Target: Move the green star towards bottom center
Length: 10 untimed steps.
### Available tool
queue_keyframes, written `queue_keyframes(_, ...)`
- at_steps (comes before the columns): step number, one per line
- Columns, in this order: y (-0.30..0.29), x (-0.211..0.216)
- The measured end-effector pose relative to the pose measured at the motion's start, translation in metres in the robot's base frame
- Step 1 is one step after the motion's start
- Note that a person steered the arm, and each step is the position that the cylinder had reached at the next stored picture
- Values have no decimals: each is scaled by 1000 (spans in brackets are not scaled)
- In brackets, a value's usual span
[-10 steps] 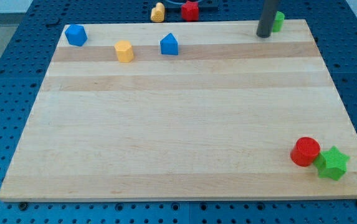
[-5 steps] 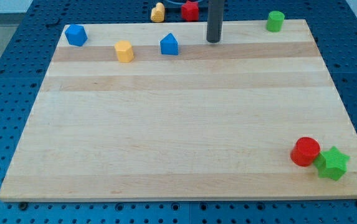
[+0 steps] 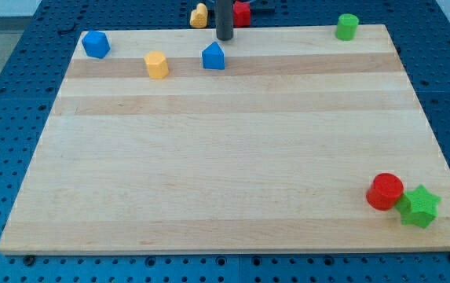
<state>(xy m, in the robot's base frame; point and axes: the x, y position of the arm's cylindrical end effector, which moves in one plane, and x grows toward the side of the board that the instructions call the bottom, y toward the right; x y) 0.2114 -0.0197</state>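
Distance ruled: my tip [image 3: 224,38], a bare rod holding nothing, stood at the worktop's [image 3: 209,173] top edge, the green star [image 3: 419,206] diagonally opposite in the bottom-right corner.

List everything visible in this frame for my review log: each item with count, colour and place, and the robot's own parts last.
green star: 1, green, bottom right corner of the board, touching the red cylinder
red cylinder: 1, red, bottom right, just left of the star
green cylinder: 1, green, top edge towards the right
blue house-shaped block: 1, blue, top, left of centre
yellow hexagonal block: 1, yellow, upper left
blue block: 1, blue, top left corner
yellow block: 1, yellow, off the board beyond its top edge
red block: 1, red, off the board at the top, partly behind the rod
wooden board: 1, light wood, on the blue perforated table
my tip: 1, dark rod end, at the top edge just above the blue house-shaped block, far from the green star
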Motion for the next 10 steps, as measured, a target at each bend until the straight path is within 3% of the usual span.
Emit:
queue_keyframes(2, 2, 8)
queue_keyframes(3, 38, 18)
queue_keyframes(5, 164, 67)
queue_keyframes(8, 343, 194)
queue_keyframes(10, 363, 281)
